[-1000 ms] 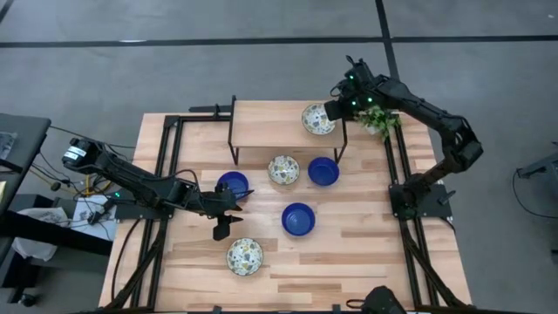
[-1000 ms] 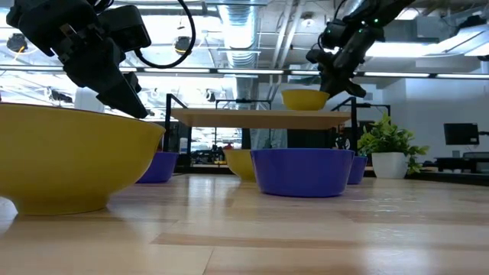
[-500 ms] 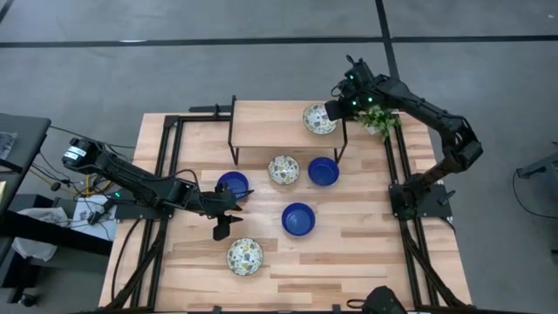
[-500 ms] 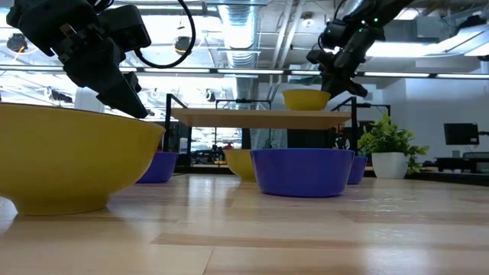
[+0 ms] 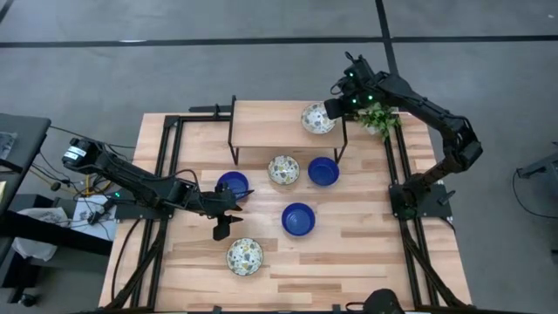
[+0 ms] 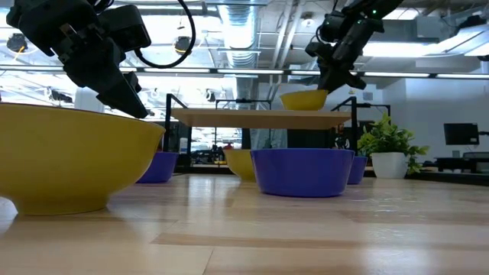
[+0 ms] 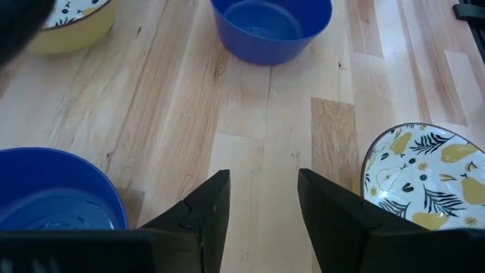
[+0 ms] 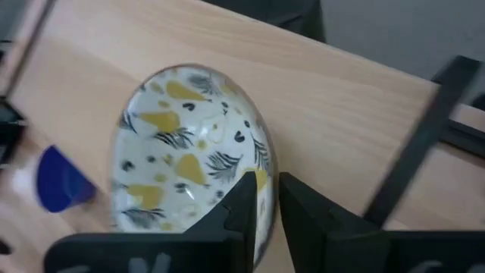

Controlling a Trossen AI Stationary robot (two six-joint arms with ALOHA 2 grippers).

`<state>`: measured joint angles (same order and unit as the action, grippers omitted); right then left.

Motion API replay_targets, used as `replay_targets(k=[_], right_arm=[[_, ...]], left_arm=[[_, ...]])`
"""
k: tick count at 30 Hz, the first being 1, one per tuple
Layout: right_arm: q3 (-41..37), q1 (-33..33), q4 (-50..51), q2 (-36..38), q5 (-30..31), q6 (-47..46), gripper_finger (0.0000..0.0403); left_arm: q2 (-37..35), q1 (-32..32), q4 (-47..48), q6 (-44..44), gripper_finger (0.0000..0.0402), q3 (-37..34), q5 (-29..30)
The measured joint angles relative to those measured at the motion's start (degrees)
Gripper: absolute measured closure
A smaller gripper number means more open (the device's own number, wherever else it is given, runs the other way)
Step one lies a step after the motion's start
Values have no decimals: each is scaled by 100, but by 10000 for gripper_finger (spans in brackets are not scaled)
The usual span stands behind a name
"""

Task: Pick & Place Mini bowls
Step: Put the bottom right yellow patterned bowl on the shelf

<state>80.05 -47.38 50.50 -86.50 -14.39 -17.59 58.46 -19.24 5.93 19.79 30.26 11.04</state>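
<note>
Six mini bowls show in the high view. One patterned bowl (image 5: 317, 118) sits on a raised wooden shelf (image 5: 270, 122). On the table are another patterned bowl (image 5: 283, 169), a blue bowl (image 5: 323, 171), a blue bowl (image 5: 232, 184), a blue bowl (image 5: 298, 219) and a patterned bowl (image 5: 245, 256). My right gripper (image 5: 334, 110) is nearly shut on the shelf bowl's rim. My left gripper (image 5: 228, 215) hangs open above the table, between the left blue bowl (image 7: 53, 193) and the near patterned bowl (image 7: 424, 178), touching nothing. My right gripper pinches the rim (image 8: 261, 163) of the patterned shelf bowl on the side toward the table's right, one finger (image 8: 241, 203) inside the bowl and one outside. The fingers slant down from the far right. The bowl (image 6: 303, 99) is tilted, its held side raised, its base at the shelf top.
A small green plant (image 5: 380, 119) in a white pot (image 6: 390, 163) stands just right of the shelf, beside my right arm. The shelf's black legs (image 5: 233, 144) stand on the table's far half. Black frame rails (image 5: 166, 166) run along both table sides.
My right gripper has risen a little at the shelf, its fingers now slightly apart on the patterned bowl's rim. The bowl has tipped, its held side lifted and its base staying at the shelf.
</note>
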Motion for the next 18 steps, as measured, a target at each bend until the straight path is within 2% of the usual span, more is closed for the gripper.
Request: replay_targets(k=[18], right_arm=[[0,0,167,0,107,263,344]], left_arm=[[0,0,0,0,247,0,0]])
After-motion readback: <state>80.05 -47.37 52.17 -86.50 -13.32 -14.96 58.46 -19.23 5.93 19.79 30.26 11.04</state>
